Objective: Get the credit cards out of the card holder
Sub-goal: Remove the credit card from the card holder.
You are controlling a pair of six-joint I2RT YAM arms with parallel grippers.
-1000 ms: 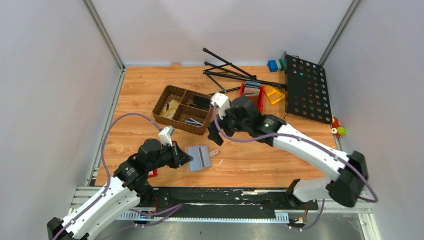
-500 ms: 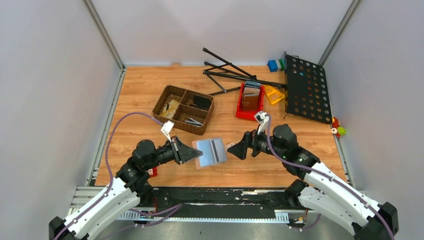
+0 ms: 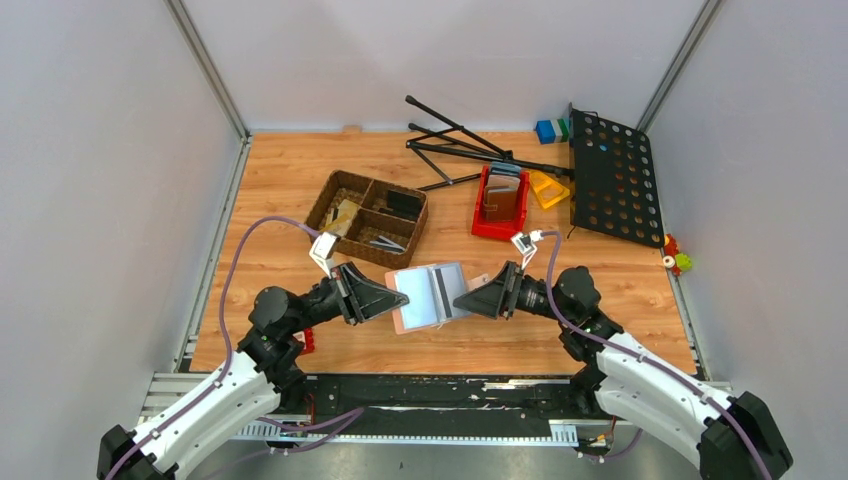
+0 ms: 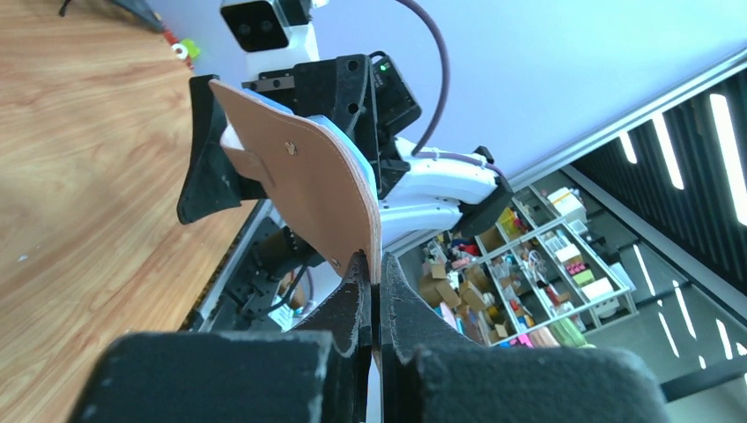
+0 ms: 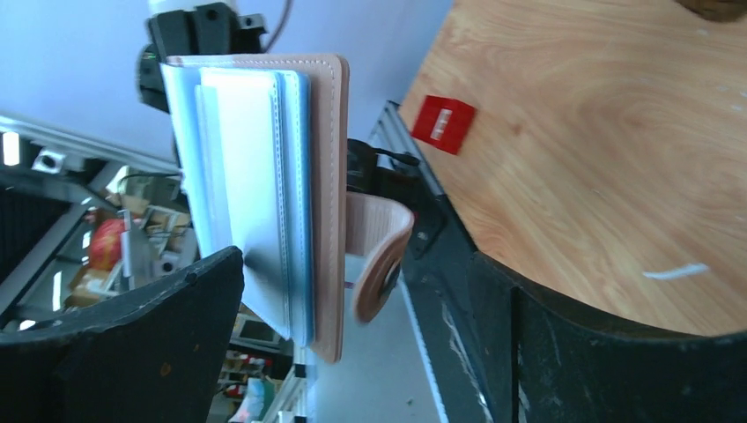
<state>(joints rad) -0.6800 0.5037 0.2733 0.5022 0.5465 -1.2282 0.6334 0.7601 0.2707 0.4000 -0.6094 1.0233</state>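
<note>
Top external view: the card holder (image 3: 430, 297) is raised off the desk (image 3: 280, 200), spread open with its light grey inside and a dark slot strip facing up, near the front edge between the two arms.

Left hand (image 3: 388, 300): clenched on the holder's left edge. The left wrist view confirms both fingers pressed flat together on the rim of the taupe-brown outer cover.

Right hand (image 3: 475, 298): released, jaws spread wide. In the right wrist view the holder stands edge-on between the two fingers (image 5: 132, 344), nearer the left one; contact cannot be determined. A curved strap tab (image 5: 379, 256) projects from the brown cover toward the gap.

Credit cards: pale layers show in the holder's pockets in the right wrist view, but the cards cannot be told apart from the lining.

Other items on the desk: a wicker basket (image 3: 368, 218) with compartments behind the left hand; a red tray (image 3: 500, 205) holding a brown wallet upright; a black perforated panel (image 3: 612, 175) at far right; a small red box near the front edge.
</note>
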